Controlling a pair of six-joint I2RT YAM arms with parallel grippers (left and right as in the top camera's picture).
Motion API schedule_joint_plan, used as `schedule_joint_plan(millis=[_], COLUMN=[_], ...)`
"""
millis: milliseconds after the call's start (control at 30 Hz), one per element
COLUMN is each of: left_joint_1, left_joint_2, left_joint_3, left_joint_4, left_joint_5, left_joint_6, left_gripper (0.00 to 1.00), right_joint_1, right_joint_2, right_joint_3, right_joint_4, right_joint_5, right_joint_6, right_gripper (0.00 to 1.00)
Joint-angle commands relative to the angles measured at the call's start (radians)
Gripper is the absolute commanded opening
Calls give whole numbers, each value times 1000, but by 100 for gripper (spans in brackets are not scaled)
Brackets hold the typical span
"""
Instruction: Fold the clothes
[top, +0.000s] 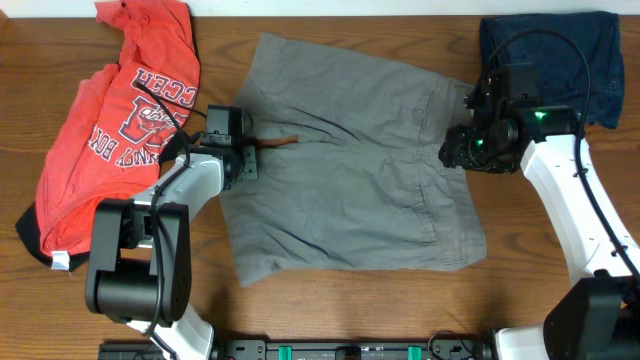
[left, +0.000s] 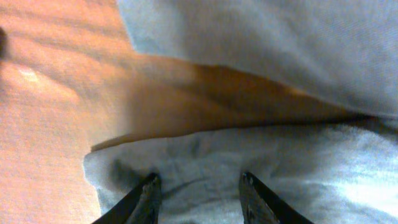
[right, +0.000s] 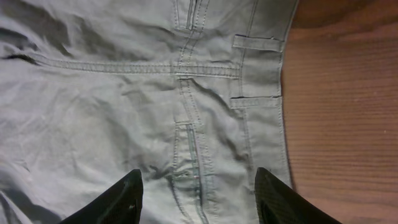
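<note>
Logged shorts (top: 350, 170) spread flat mid-table, long axis L–R: waistband (right: 273, 143) to R, leg hems to L, bare table (left: 205, 99) showing in split btwn legs. Spotted L gripper (left: 199, 190) at hem end, over near leg's inner corner by the split; jaws part-open, nothing held, contact w/ cloth can't tell. Spotted R gripper (right: 198, 190) at waistband end, above pocket seam, part-open, empty. Judging each arm nearest its own end; prob. pinch both ends, carry across L–R axis, leg over leg. Noted T-shirt (top: 120, 120) beside hems, navy garment (top: 590, 60) far R corner.
</note>
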Motion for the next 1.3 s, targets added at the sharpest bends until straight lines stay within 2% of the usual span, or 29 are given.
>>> schedule_joint_plan(millis=[0,133,267,400,433,500,600,667,733,833,933,967,1100,1133,1200,1267], left_joint_1=[7,7,7,7,7,7,5,5,5,5,5,5,5,5,5,5], left_joint_2=[39,38,9,-93,-128,-211,-364,-432,-491,-557,-591,-592,-582,-576,-567,-559], left_joint_3=[-27,-24,2,41,48,54,54,54,53,53,53,53,51,48,29,-11], left_joint_4=[43,104,53,-107,-150,-234,-373,-444,-515,-598,-668,-678,-711,-724,-740,-748], left_joint_5=[-100,-150,-145,-142,-142,-142,-132,-82,-14,138,251,275,302,298,279,244], left_joint_6=[68,72,67,28,22,-43,-157,-160,-160,-160,-160,-161,-207,-233,-368,-523], left_gripper=[44,44,45,61,69,80,88,91,100,100,100,96,96,96,96,96], right_joint_1=[10,10,10,16,18,23,33,35,35,35,35,35,35,35,35,35], right_joint_2=[21,46,47,6,-15,-58,-139,-184,-220,-268,-282,-282,-277,-277,-277,-277], right_joint_3=[-2,-2,0,2,2,2,2,2,2,0,0,0,-5,-8,-22,-49], right_joint_4=[3,15,29,25,19,-8,-118,-189,-242,-299,-321,-327,-372,-389,-411,-426], right_joint_5=[10,10,5,5,5,5,5,7,6,5,-6,-14,-13,-3,52,123], right_joint_6=[-14,-14,-14,-10,-4,-3,3,40,90,223,280,277,251,255,345,482], right_gripper=[57,56,56,58,59,67,78,80,84,99,99,99,99,99,96,86])
